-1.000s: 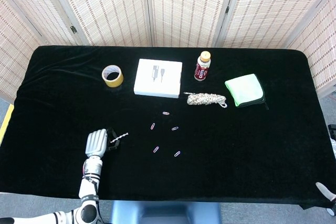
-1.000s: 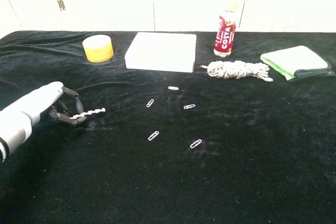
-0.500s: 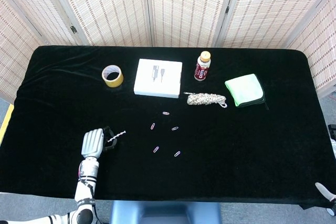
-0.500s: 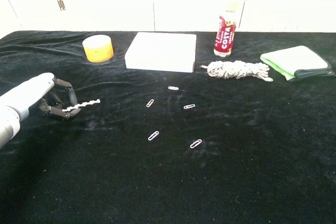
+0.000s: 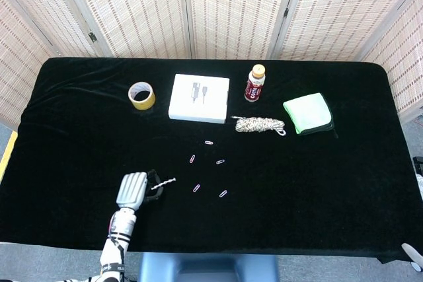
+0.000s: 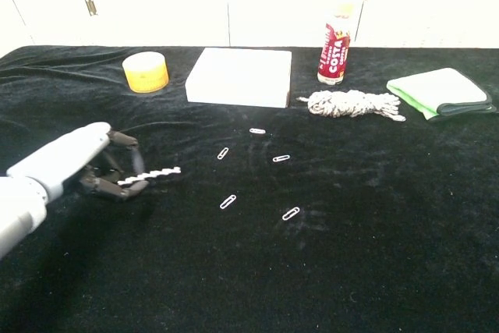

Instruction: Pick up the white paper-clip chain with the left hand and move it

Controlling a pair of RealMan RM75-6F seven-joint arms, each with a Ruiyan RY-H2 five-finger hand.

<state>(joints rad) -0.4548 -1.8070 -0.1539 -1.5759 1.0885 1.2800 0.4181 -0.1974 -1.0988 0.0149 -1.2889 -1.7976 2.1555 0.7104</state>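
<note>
The left hand (image 6: 86,163) has shifted rightward along the table's front edge since a moment ago, carrying the white paper-clip chain (image 6: 149,176) with it. Its fingers (image 6: 125,142) are curled around one end of the chain, which sticks out stiffly toward the loose paper clips (image 6: 228,201) mid-table. The black table (image 5: 344,183) also holds a tape roll (image 5: 141,94), a white box (image 5: 199,98), a bottle (image 5: 255,83), a rope bundle (image 5: 259,125) and a green cloth (image 5: 308,113) nearer its back edge. The right hand is mostly out of sight.
</note>
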